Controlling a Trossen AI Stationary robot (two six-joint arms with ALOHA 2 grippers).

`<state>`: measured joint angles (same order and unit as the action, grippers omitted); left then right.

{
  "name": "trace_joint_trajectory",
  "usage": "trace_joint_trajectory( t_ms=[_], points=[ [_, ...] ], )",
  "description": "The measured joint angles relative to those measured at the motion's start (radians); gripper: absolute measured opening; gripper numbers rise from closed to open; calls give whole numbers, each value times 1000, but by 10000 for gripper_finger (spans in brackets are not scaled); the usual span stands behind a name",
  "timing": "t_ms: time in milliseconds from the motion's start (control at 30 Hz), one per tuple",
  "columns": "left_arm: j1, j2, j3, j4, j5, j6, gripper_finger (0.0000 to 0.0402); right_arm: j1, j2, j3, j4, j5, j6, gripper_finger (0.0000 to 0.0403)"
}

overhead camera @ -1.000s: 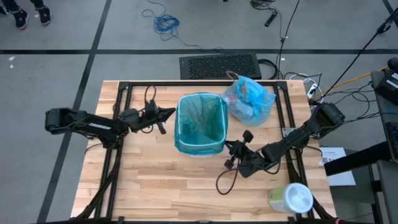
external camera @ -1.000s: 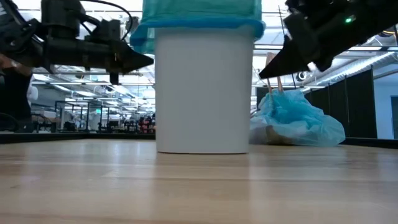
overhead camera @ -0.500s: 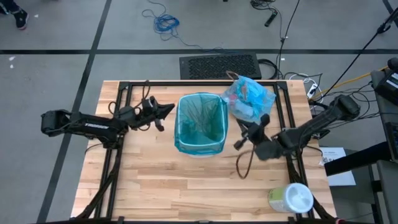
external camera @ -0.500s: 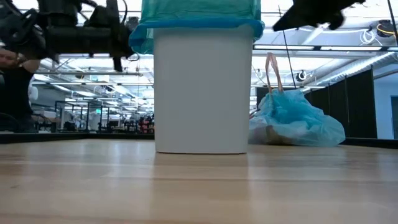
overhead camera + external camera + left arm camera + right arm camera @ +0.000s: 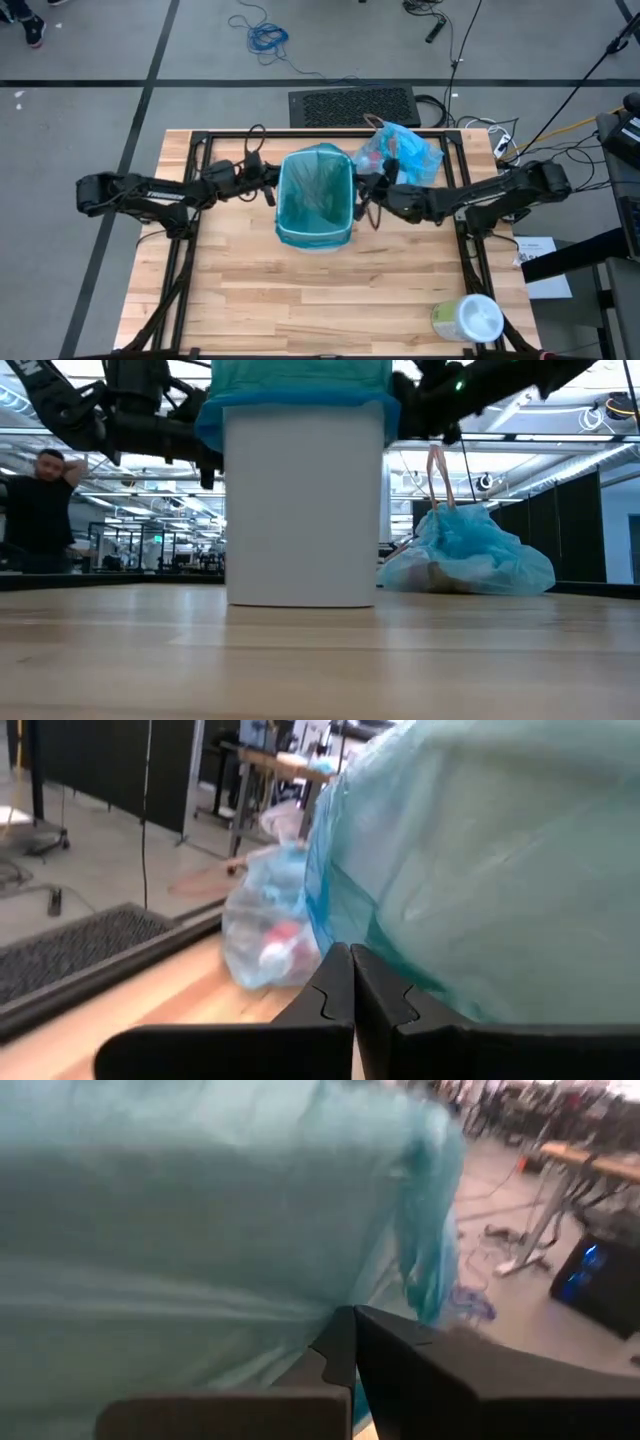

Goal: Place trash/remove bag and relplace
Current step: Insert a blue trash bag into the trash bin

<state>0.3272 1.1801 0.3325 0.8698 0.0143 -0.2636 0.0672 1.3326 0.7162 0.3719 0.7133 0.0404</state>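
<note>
A white bin [image 5: 300, 510] stands on its base mid-table, lined with a teal-green bag [image 5: 315, 200] folded over its rim. The light-blue bag [image 5: 405, 155], knotted and with trash inside, lies on the table to the bin's far right; the left wrist view shows it too [image 5: 265, 920]. My left gripper [image 5: 272, 187] is shut at the bin's left rim. My right gripper [image 5: 362, 195] is shut at its right rim. Both point level at the liner. My left gripper has its shut fingertips [image 5: 352, 960] against the teal liner's folded-over skirt [image 5: 420, 920] on the bin's left side, coming level from the table's left. My right gripper pushes with its shut fingertips [image 5: 352, 1320] on the liner's skirt [image 5: 250, 1260] at the bin's right rim, coming level from the table's right. The bin stays upright on the table.
A white-and-green wipes tub [image 5: 467, 318] stands at the near right corner. Black frame rails [image 5: 195, 190] run along the table's left and right sides. A person [image 5: 40, 510] is in the room beyond the table.
My right gripper has swung up from the near right of the bin toward the far edge, then left to the bin's right rim. The bin has slid a little toward the table's left, still upright. Both grippers have stayed shut.
</note>
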Motion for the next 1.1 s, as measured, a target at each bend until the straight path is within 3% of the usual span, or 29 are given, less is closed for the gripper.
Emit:
trace_joint_trajectory(
  t_ms=[333, 467, 667, 800, 1100],
  points=[
    [-9, 66, 0, 14, 2, -19, 0, 5, 137, 0, 19, -36, 77, 0],
    [-8, 35, 0, 14, 3, 5, 0, 24, 89, 0, 19, -26, 62, 0],
    [10, -39, 0, -6, 4, 38, 0, 68, -33, 0, 18, 103, -49, 0],
    [29, -103, 0, -71, 3, 43, 0, 65, -96, 0, 22, 118, -85, 0],
    [121, -257, 0, -242, -18, 113, 0, -17, -60, 0, 18, -14, -45, 0]
  ],
)
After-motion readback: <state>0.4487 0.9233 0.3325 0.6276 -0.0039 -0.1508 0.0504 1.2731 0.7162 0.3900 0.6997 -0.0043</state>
